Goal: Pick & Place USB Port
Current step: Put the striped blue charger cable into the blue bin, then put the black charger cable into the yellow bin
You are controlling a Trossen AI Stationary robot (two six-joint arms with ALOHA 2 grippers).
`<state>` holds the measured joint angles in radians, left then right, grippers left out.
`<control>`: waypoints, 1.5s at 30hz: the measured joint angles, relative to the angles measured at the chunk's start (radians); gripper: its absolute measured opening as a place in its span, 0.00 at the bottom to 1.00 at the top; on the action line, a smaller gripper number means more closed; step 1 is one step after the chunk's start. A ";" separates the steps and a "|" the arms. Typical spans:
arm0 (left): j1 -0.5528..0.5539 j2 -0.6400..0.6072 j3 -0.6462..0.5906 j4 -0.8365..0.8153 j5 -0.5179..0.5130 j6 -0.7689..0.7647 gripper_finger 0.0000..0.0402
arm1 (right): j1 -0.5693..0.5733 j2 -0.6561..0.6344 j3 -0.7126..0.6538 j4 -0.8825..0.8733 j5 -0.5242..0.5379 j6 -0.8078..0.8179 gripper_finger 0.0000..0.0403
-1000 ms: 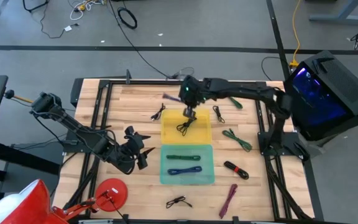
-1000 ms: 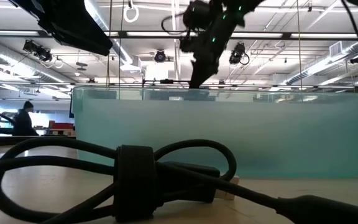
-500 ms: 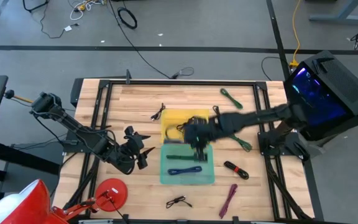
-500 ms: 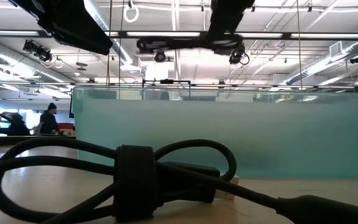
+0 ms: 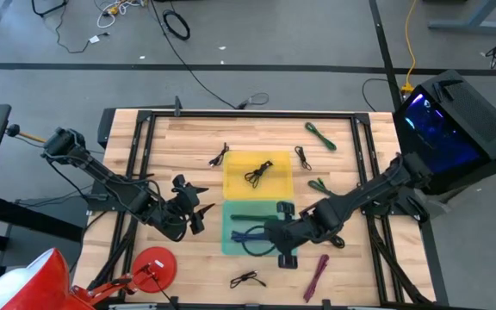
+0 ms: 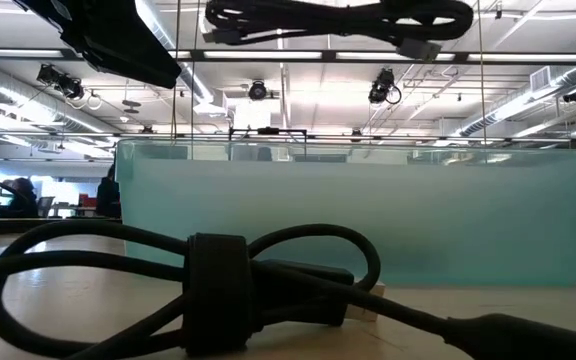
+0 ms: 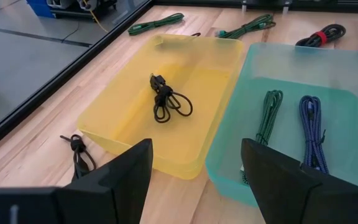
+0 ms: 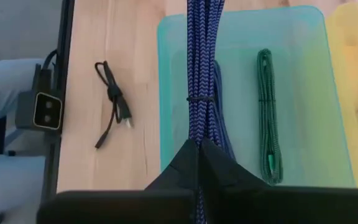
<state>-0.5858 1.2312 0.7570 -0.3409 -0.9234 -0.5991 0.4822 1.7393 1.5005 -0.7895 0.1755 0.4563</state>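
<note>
While the right claw hangs over the teal bin, it's clamped tight on a blue braided cable, which trails from the fingers above the bin's near side. A green cable lies inside the same bin. Left claw sits just beside the bin's left edge, fingers spread wide, gripping nothing. Yellow bin behind has one black cable. More cables are scattered on the bench.

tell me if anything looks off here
Nothing damaged or spilled. The right gripper, shut on a blue cable, hangs over the teal bin, which holds another blue cable and a green cable. The left gripper waits open beside it.
</note>
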 joint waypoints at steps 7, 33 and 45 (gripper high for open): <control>0.000 0.000 0.000 0.000 0.003 -0.016 0.63 | -0.009 0.000 -0.088 0.103 -0.004 -0.001 0.00; 0.294 -0.004 0.015 -0.156 -0.046 0.022 0.63 | -0.212 -0.036 -0.156 0.217 0.034 -0.257 0.49; 0.865 -0.001 0.016 -0.267 0.635 0.136 0.63 | -0.273 -0.153 -0.155 0.217 0.062 -0.343 0.50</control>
<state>0.2791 1.2304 0.7731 -0.6078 -0.2883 -0.4627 0.2096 1.5861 1.3453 -0.5722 0.2373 0.1130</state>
